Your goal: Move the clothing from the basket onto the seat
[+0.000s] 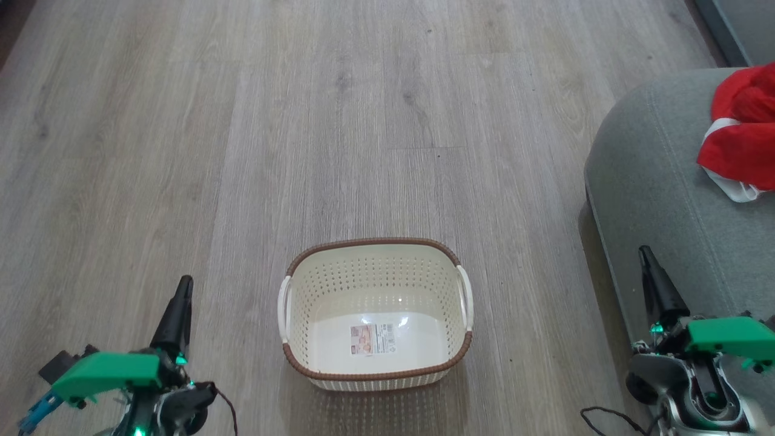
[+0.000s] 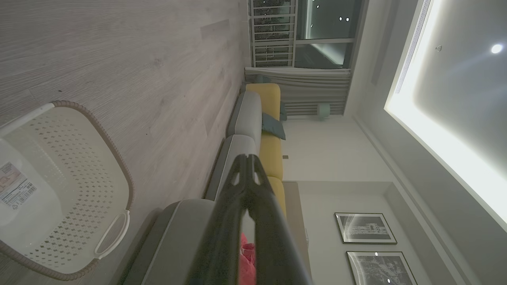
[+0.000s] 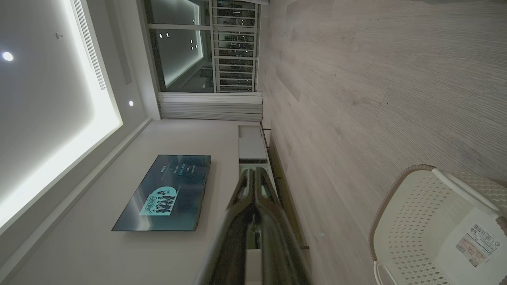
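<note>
the clothing, a bright red heap with white trim, lies on the grey-green seat at the right edge of the head view, partly cut off by the frame. the left wrist view shows a strip of that red between its own fingers, low in the middle of the frame. the cream basket sits at lower centre of the head view, well apart from the seat, and holds just its paper label. by that, the move is not yet done, with the red heap still to fetch.

the left gripper at lower left and the right gripper at lower right both have their 2 fingers pressed together on nothing.

around them is pale wood floor. the right wrist view shows a wall-mounted tv, and the left wrist view a yellow and grey sofa. i see nothing blocking either arm.
</note>
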### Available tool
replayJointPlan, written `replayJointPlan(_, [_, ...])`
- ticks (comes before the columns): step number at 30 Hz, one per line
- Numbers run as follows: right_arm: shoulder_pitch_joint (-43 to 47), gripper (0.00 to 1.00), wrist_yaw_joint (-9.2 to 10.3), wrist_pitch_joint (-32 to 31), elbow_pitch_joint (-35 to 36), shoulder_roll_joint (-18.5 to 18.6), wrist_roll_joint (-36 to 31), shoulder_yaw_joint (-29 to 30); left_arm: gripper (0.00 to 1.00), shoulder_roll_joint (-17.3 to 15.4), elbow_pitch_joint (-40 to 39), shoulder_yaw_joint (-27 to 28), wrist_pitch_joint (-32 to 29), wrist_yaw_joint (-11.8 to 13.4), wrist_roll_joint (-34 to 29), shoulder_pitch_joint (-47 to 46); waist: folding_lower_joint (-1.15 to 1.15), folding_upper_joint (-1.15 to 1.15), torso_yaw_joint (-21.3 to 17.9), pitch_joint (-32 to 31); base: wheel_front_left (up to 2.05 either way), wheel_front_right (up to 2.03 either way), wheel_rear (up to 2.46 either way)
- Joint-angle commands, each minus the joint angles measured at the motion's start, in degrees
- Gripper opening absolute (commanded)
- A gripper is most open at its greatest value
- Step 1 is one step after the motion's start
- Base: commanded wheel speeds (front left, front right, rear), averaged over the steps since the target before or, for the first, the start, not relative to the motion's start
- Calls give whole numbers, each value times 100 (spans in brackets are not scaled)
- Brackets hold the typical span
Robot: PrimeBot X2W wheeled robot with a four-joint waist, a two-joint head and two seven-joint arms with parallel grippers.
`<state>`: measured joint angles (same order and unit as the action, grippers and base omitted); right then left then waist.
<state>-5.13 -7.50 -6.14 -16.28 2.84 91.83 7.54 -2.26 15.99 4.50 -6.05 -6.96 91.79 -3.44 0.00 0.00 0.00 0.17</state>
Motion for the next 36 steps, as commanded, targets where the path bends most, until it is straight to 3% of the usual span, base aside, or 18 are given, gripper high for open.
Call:
replayJointPlan(1, [-105, 0, 1, -36, 225, 4, 33, -101, 0, -62, -193, 203, -44, -53, 38, -276, 0, 0, 0, 0, 0, 0, 0])
replayJointPlan(36, [-105, 0, 1, -35, 225, 4, 34, -102, 0, -62, -194, 202, -44, -53, 38, -276, 0, 0, 0, 0, 0, 0, 0])
